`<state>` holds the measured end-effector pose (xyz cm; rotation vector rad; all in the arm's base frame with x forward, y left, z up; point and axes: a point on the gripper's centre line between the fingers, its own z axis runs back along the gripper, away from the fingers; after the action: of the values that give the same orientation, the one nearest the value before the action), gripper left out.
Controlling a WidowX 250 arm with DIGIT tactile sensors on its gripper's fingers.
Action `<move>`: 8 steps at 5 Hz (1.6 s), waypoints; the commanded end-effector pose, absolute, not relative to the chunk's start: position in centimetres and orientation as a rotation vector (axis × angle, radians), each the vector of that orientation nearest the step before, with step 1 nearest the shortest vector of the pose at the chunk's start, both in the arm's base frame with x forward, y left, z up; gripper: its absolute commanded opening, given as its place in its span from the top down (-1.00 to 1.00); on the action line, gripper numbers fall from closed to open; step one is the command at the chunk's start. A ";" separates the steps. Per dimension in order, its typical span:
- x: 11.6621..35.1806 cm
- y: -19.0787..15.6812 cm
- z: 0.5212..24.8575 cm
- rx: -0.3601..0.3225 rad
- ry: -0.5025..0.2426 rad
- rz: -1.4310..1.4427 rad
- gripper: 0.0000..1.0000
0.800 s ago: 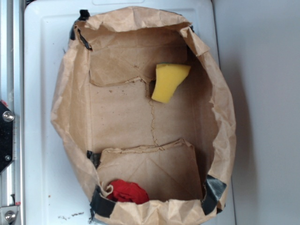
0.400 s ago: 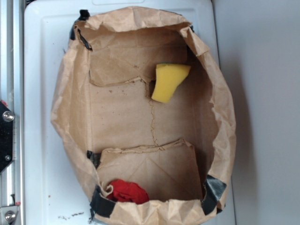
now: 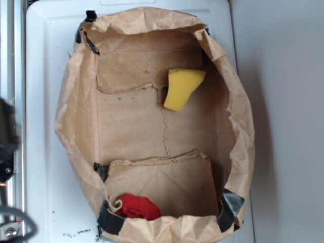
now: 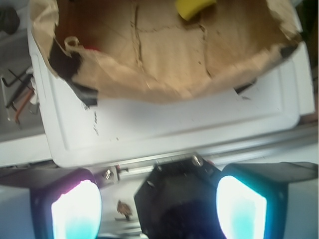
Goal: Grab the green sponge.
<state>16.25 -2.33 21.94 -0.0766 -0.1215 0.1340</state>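
The green sponge [image 3: 182, 89], a yellow foam block with a thin dark green edge along its top, lies inside the brown paper bag [image 3: 76, 116] at the upper right of the bag's floor. In the wrist view the green sponge [image 4: 194, 7] peeks in at the top edge, far from the jaws. My gripper [image 4: 158, 191] hangs outside the bag over the metal rail, open, its two fingers [image 4: 75, 209] wide apart with nothing held between them. A blurred dark part of the arm [image 3: 7, 132] shows at the left edge of the exterior view.
The bag rests on a white plastic tray [image 3: 43, 61] and its crumpled walls stand up all round. A red cloth lump [image 3: 137, 206] sits in the bag's lower left corner. A black mount [image 4: 179, 199] lies beneath the gripper. Tools [image 4: 17, 94] lie left of the tray.
A blurred dark part of the arm has come into the exterior view at the left edge, covering the black mount. Sponge, cloth and bag have not moved.
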 end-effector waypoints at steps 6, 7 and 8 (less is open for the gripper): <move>30.3 0.5 15.1 -0.103 -0.393 0.338 -1.00; 30.3 0.5 15.1 -0.103 -0.393 0.338 -1.00; 30.3 0.5 15.1 -0.103 -0.393 0.338 -1.00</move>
<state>29.63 0.23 13.47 -0.0942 -0.3436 0.3458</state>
